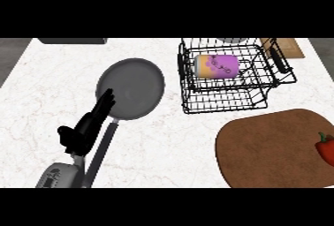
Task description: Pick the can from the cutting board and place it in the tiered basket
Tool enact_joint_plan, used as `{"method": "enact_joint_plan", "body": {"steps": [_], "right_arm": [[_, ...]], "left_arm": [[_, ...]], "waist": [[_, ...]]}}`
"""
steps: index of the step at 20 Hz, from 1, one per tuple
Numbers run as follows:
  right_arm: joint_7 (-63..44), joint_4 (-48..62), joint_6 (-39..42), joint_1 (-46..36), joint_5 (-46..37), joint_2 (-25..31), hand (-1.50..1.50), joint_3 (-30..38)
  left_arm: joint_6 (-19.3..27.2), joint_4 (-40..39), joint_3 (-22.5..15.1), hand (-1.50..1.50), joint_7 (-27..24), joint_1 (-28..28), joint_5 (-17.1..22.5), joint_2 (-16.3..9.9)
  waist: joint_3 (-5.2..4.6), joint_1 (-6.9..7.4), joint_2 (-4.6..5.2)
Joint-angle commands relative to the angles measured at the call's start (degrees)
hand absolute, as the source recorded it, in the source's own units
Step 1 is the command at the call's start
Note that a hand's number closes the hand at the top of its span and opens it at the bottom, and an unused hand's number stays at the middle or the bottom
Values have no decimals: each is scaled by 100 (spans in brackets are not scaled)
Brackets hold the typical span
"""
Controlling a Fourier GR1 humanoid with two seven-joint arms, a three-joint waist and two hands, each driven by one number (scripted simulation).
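Left robot hand (83,130) is hovering released, fingers straight, over the frying pan (130,88) handle near the surface's (176,145) front-left edge. Can (217,66) is lying sideways inside the tiered basket (228,95) beyond the cutting board (271,148).

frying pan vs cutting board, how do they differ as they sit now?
The frying pan is grey and round with a long handle running toward the lower edge; the cutting board is brown, a rounded slab with no handle. The frying pan carries nothing, while the cutting board has a red pepper at its right side. The left robot hand is beside the pan's handle; none is by the board. Both lie flat on the counter.
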State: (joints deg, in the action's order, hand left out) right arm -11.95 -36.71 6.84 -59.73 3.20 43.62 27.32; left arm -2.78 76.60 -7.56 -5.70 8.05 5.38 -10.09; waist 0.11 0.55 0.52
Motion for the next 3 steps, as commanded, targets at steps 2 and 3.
{"method": "enact_joint_plan", "body": {"steps": [2,3], "right_arm": [[525,828,1270,396,259,1185,-150,432],[768,1049,1473,551,279,1299,-150,503]], "left_arm": [[-11,-164,84,0,36,254,-11,13],[-93,-99,34,0,-258,-8,-18,11]], "waist": [[5,11,37],[8,73,49]]}}
